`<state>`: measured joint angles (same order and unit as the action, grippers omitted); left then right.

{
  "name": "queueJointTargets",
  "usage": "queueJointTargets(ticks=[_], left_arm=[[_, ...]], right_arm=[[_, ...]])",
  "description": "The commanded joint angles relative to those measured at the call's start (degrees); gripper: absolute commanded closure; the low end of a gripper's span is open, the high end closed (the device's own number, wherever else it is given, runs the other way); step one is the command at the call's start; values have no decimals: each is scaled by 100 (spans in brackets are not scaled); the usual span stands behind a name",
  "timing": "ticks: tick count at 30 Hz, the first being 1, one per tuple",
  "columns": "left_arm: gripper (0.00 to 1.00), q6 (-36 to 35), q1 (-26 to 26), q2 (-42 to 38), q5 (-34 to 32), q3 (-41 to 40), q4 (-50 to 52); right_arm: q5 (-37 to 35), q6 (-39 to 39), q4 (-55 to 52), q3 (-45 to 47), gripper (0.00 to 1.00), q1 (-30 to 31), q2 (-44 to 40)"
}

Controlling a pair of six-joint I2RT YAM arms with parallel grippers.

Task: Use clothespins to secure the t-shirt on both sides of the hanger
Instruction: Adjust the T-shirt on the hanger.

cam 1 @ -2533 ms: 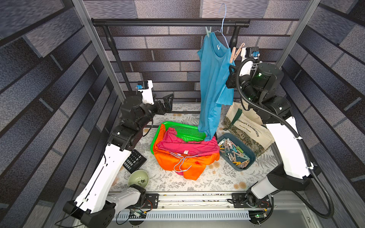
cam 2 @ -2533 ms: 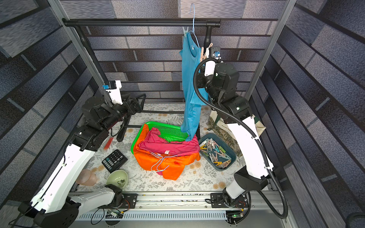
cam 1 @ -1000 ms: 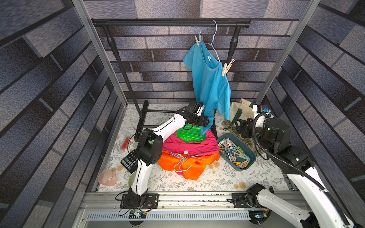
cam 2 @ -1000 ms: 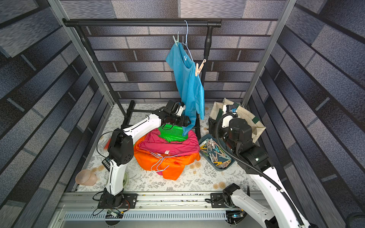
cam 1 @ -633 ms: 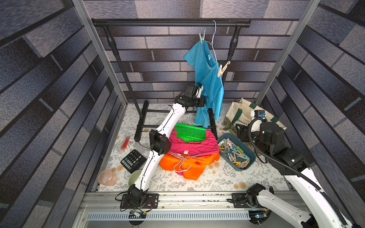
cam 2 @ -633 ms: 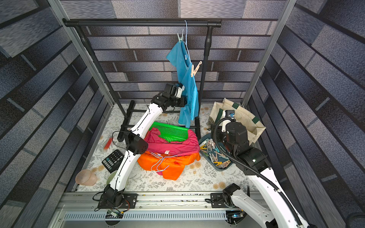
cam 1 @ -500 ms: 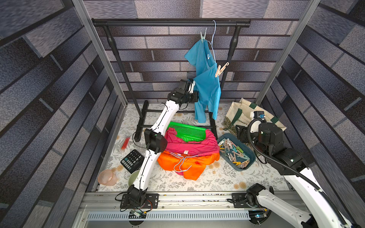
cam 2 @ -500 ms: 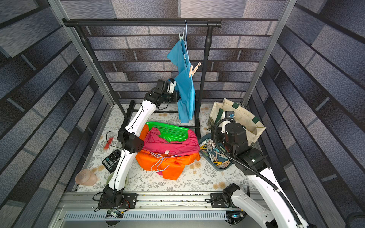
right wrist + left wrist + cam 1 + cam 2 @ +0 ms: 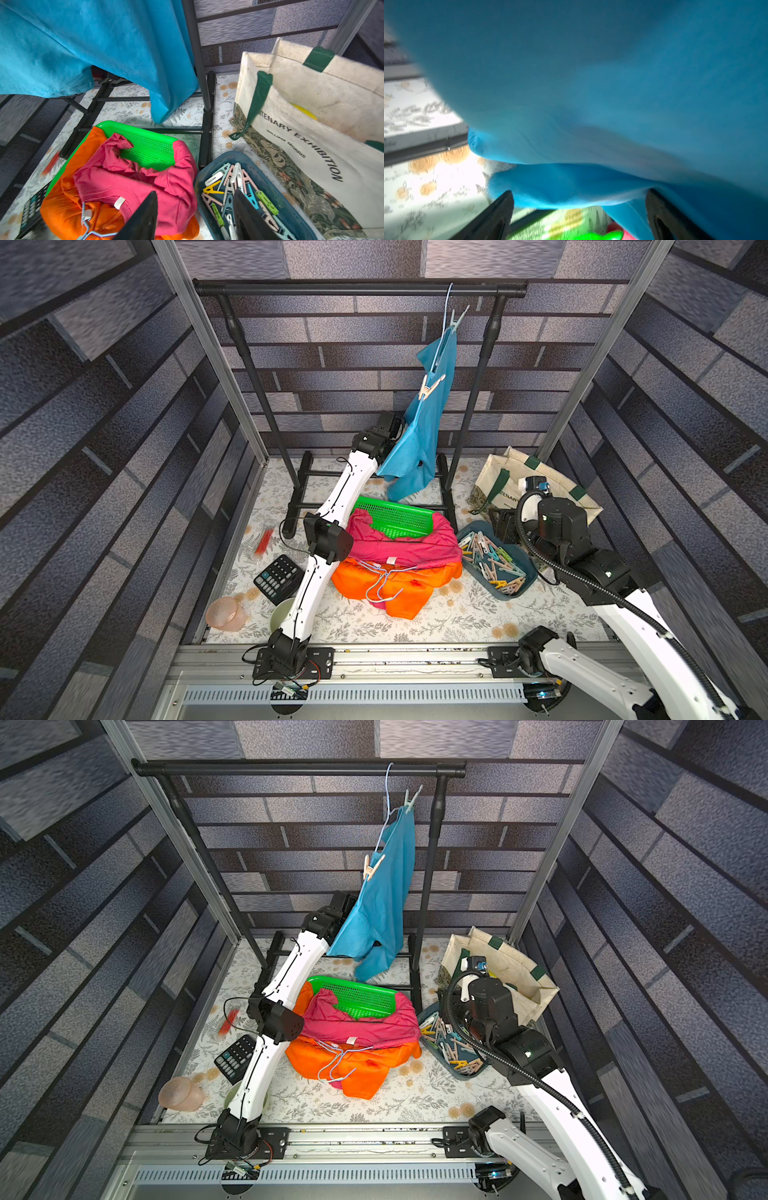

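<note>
**Turquoise fabric t-shirt [image 9: 424,427] pinned at both shoulders**

We begin at the left gripper [image 9: 579,191]. Its black fingers stand wide apart with the loose hem of the t-shirt draped across the gap, and nothing is clamped. The right gripper [image 9: 195,191] is partly spread and holds nothing. It hovers over the dark blue plastic tray [image 9: 239,154] of pastel spring clothespins [image 9: 230,182].

Moving outward in a top view, the t-shirt hangs at one o'clock of the scene. It is on a thin pale-blue wire hanger [image 9: 446,308] hooked over the black metal rail [image 9: 357,288], and the hanger sits steeply tilted. A mint-green clothespin [image 9: 458,320] grips the high shoulder. A peach clothespin [image 9: 430,385] grips the low one, at seven o'clock of the first. The tray lies at four o'clock.

We judge the pinning done on both sides, or very nearly. The next move calls for drawing the left arm off toward seven o'clock without snagging the hem, since a tug could swing the crooked hanger.

Only the wrist views show how far the fingers are spread; in both top views the t-shirt and the wrist housings hide the fingertips. Only the top views show the two fastened pins.
</note>
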<state>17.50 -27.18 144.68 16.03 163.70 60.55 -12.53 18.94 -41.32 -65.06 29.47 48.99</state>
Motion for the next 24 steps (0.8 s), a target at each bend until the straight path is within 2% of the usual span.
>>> queueJointTargets(ticks=[1,3,5,8,13,15,20,24], left_arm=[[0,-508,-282,-367,-427,-422,676],[0,-664,-505,-921,-903,-1331,293],[0,-675,-595,-1646,-1260,-2649,-458],[0,-293,-322,-2642,-1612,-4515,-1524],[0,740,725,-3833,-703,-6723,-2733],[0,951,1041,-4382,-447,-7568,-3389],[0,1211,1578,-5393,1,-8677,-4243],[0,1596,2078,-6094,290,-9311,-4735]], right_arm=[[779,48,-243,-36,43,16,188],[842,31,-317,31,43,86,204],[725,32,-381,104,44,169,123],[645,48,-431,201,43,223,-76],[709,-88,-439,276,43,393,-145],[596,-258,-461,311,43,714,-11],[-93,-814,-286,591,42,2003,437],[-318,-1243,69,795,43,2656,868]])
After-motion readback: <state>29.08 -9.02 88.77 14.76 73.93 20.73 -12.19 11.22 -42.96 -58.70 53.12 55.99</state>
